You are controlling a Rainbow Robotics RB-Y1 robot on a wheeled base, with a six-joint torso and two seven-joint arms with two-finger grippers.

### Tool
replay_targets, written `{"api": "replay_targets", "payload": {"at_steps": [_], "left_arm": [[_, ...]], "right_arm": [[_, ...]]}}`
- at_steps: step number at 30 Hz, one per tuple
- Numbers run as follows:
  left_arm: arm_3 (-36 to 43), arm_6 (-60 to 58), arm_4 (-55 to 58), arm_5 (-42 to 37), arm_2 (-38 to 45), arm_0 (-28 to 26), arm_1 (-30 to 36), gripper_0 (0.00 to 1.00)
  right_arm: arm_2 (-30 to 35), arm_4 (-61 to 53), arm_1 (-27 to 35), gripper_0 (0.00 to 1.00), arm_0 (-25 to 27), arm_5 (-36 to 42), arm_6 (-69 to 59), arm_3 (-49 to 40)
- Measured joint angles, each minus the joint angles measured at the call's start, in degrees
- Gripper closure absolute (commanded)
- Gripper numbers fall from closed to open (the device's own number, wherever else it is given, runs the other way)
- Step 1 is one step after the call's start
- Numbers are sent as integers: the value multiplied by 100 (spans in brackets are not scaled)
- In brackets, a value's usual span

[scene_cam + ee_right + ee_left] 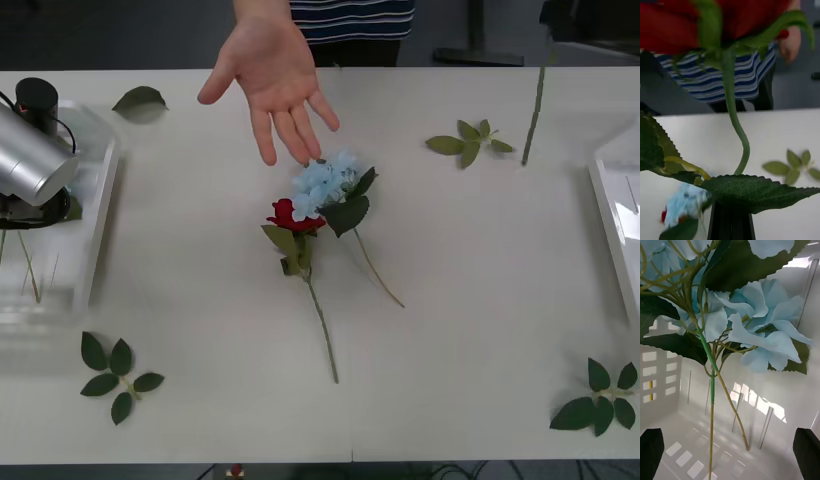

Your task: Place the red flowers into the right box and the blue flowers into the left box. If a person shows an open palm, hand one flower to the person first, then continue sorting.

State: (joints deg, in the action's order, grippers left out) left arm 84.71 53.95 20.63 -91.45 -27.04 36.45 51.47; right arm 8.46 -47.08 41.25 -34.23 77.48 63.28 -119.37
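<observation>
**Step in hand: hand-over to the person.** An open hand (270,85), palm up, reaches over the far side of the tabletop (460,300) from the person (350,18) in a striped top. This puts sorting on hold, since one flower is owed to the palm first.

The right gripper (731,223) has its black fingers closed together beneath a broad leaf, apparently gripping the base of the held rose (733,112). Its stem rises towards the person, and its red head is cut off by the frame edge.

The left gripper (729,435) hangs inside the left box (797,382). Its fingers (651,453) are wide apart and hold nothing, and the blue flowers (752,326) lie just beyond them in the box.

One blue cluster (325,182) and one red rose (290,215) lie touching at mid-tabletop, just beside the person's fingertips and not yet sorted. The right box (610,220) shows at the right edge.

**Next move.** Judged from this, the right arm must carry the held rose across to the palm and part its fingers only once the stem rests in the hand. The two flowers lying under that hand should be avoided on the way.

**Hidden or unclear.**
- The exact grip point is covered by the leaf.
- In the front view a thin upright stem (535,110) at far right is probably the held rose, though its head cannot be made out there.
- The contents of the right box are cut off.
- Leaf sprigs (120,370) lie loose on the tabletop.
</observation>
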Motion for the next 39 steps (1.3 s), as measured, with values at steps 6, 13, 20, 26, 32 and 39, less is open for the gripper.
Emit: {"api": "replay_targets", "payload": {"at_steps": [6,13,20,26,32,39], "left_arm": [[1,0,-3,-1,0,0,0,0],[0,0,-4,-2,0,0,0,0],[0,0,-4,-2,1,0,0,0],[0,0,-4,-3,1,0,0,0],[0,0,-5,-5,1,0,0,0],[0,0,-5,-12,1,0,0,0]], "right_arm": [[-575,837,-13,100,-406,-1523,37,831],[-669,2020,-528,100,-1233,-2659,37,1606],[-710,3314,-1347,100,-2189,-2663,37,2459],[-1142,4167,-1724,100,-2609,-2746,36,3000],[-1375,4246,-1777,100,-2671,-2741,-92,3119],[-1373,4246,-1777,94,-2671,-2741,-92,3119]]}}
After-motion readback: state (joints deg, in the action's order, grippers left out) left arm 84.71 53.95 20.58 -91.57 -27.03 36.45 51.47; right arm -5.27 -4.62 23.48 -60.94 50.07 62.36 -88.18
